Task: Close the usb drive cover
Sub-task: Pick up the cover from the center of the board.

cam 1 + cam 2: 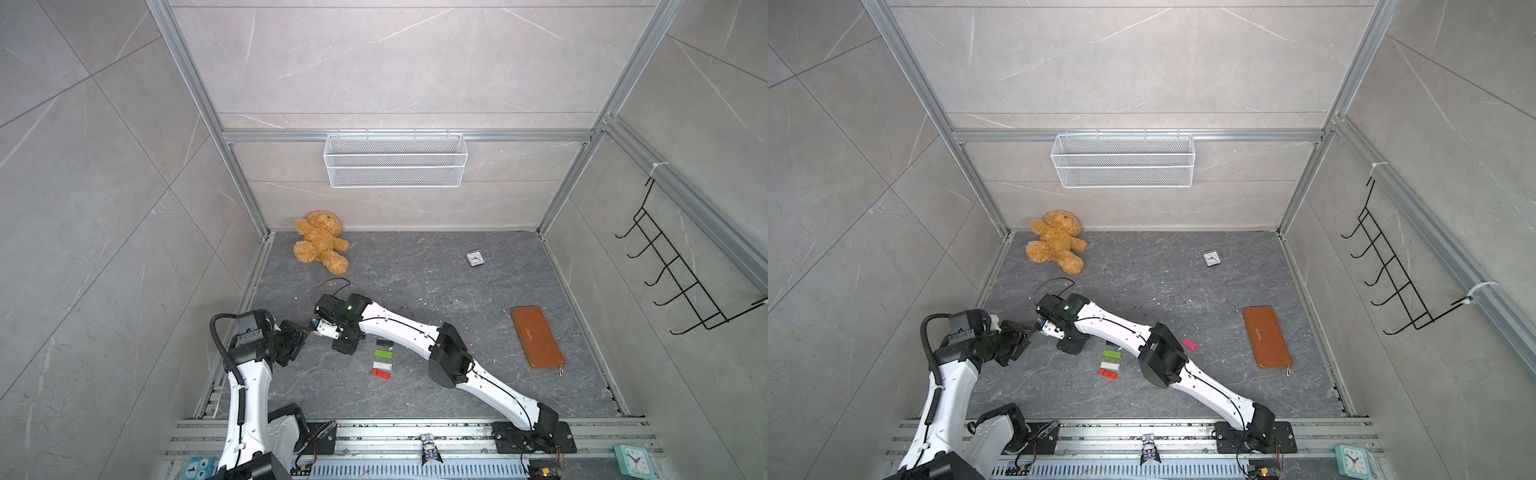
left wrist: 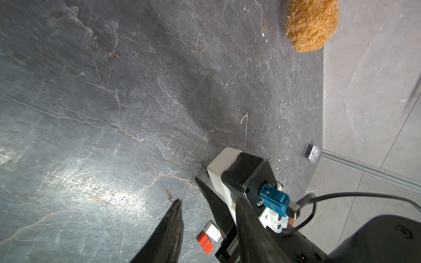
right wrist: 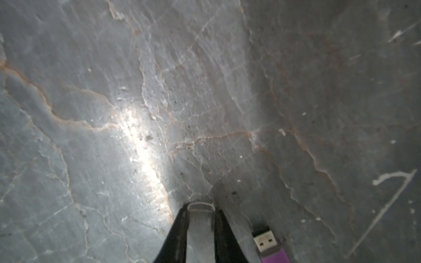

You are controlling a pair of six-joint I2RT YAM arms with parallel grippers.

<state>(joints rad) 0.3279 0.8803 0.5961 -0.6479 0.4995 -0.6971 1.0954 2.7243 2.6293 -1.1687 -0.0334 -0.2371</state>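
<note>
In the right wrist view my right gripper [image 3: 201, 211] is shut on a clear usb drive cover [image 3: 201, 219], low over the dark stone table. Beside its fingers lies a purple usb drive [image 3: 272, 249] with its metal plug bare. In both top views the right gripper [image 1: 344, 345] points down left of a row of drives, and the purple drive is hidden under it. My left gripper [image 2: 208, 205] is open with nothing between its fingers. It hovers just left of the right wrist [image 1: 309, 327].
Black [image 1: 384, 343], green [image 1: 383, 354], white [image 1: 382, 365] and red [image 1: 380, 373] drives lie in a row. A pink cap [image 1: 1189, 343] lies behind the right forearm. Teddy bear [image 1: 320, 241], small clock [image 1: 474, 258] and brown case [image 1: 537, 343] lie farther off.
</note>
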